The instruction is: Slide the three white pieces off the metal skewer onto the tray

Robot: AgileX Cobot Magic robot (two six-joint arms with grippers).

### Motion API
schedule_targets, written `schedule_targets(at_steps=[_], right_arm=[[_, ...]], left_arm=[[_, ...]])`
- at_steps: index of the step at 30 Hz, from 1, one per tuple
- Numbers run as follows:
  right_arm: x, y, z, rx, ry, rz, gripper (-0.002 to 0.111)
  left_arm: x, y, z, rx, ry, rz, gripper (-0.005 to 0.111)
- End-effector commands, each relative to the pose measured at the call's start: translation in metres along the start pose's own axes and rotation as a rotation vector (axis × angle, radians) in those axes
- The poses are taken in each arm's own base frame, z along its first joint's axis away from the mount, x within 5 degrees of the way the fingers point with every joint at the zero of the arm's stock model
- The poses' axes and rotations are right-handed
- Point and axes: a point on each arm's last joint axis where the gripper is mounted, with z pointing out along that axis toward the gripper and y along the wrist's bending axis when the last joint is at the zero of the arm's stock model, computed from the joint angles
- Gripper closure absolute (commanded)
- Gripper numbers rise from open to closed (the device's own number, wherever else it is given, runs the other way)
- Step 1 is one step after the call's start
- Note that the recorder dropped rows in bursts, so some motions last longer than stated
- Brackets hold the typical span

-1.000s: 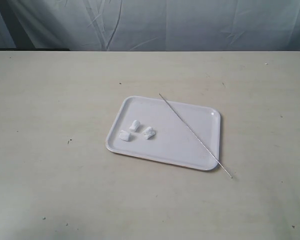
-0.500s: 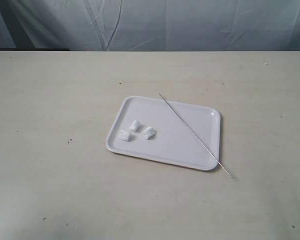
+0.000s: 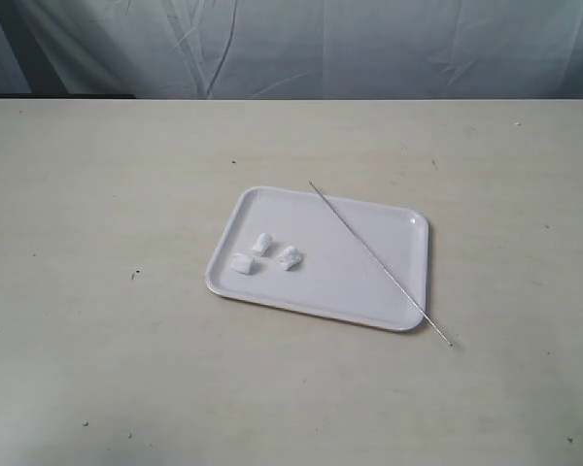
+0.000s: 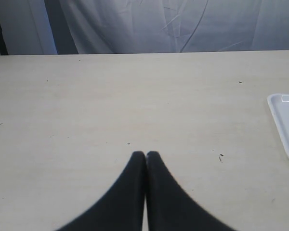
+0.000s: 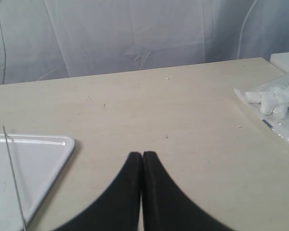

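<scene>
The white tray [image 3: 369, 291] lies in the middle of the table. Three white pieces [image 3: 263, 244] [image 3: 244, 263] [image 3: 290, 257] rest loose on its left part, off the rod. The thin metal skewer [image 3: 379, 262] lies bare and diagonal across the tray's right part, one end past the near right corner. Neither arm shows in the exterior view. My left gripper [image 4: 145, 154] is shut with nothing in it, over bare table, with the tray's edge [image 4: 284, 120] off to one side. My right gripper [image 5: 142, 154] is shut and empty, beside the tray corner [image 5: 62, 144] and skewer [image 5: 12, 173].
A clear bag of white marshmallows [image 5: 274, 103] lies at the table's edge in the right wrist view. A grey cloth backdrop [image 3: 291, 49] hangs behind the table. Small dark specks dot the beige tabletop [image 3: 97, 340].
</scene>
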Motion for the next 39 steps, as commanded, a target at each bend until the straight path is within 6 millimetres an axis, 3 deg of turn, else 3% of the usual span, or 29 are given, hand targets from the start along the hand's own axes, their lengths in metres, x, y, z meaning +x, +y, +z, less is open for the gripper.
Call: schedule_targets(at_steps=[1, 39], right_arm=[[-0.0003, -0.0009, -0.0003, 0.010, -0.013, -0.026, 0.108], [0.0053, -0.0025, -0.0005, 0.026, 0.049, -0.069, 0.109]], left_arm=[[0.0005, 0.0000, 0.0001, -0.001, -0.007, -0.013, 0.107], [0.0005, 0.0000, 0.0001, -0.001, -0.007, -0.013, 0.107]])
